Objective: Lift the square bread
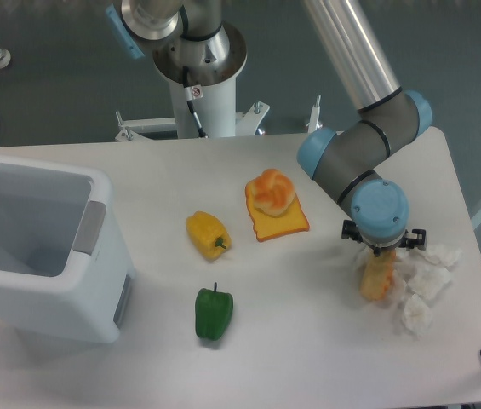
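The square bread (pixel 376 279) is a thick yellow-tan slab with browned edges. It lies at the right of the table, partly on crumpled white paper (pixel 426 285). My gripper (pixel 380 252) hangs directly over the bread's upper end, pointing down at a slant. The blue wrist cap hides the top of the bread. The jaws stand wide open and do not grip the bread.
A white bin (pixel 44 247) fills the left side. A yellow pepper (pixel 207 233) and a green pepper (pixel 214 313) lie mid-table. A knotted bun (pixel 272 191) sits on a flat orange toast slice (pixel 284 224). The table's right edge is near the paper.
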{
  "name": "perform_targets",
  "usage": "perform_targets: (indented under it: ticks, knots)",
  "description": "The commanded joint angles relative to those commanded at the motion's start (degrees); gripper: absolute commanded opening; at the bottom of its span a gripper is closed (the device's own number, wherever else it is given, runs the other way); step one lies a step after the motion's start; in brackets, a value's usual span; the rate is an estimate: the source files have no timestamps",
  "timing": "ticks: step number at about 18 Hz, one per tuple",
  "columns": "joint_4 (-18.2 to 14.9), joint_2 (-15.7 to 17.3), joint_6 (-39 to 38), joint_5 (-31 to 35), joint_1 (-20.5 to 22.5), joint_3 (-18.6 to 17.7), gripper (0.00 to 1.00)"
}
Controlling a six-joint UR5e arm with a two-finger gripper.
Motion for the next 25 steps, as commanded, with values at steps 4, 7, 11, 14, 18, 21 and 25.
perform_targets:
  ticks: [4, 7, 11, 14, 18, 21, 25]
  knots:
    - [-0.3, 0.3, 0.5, -0.3, 0.1, 1.0, 1.00]
    - [-0.5, 1.4, 0.0, -0.3, -0.2, 0.6, 1.00]
    - [-0.4, 0.1, -0.5, -0.3, -1.4, 0.4, 0.96]
    - [-0.4, -0.4, -0.8, -0.3, -1.5, 0.4, 0.84]
    - [-0.5, -1.0, -0.6, -0.3, -1.5, 0.4, 0.22]
    - [-0.4, -0.4, -0.4, -0.3, -1.3, 0.5, 0.00]
    - [-0.6, 2.3, -0.3, -2.5, -1.1, 1.0, 0.00]
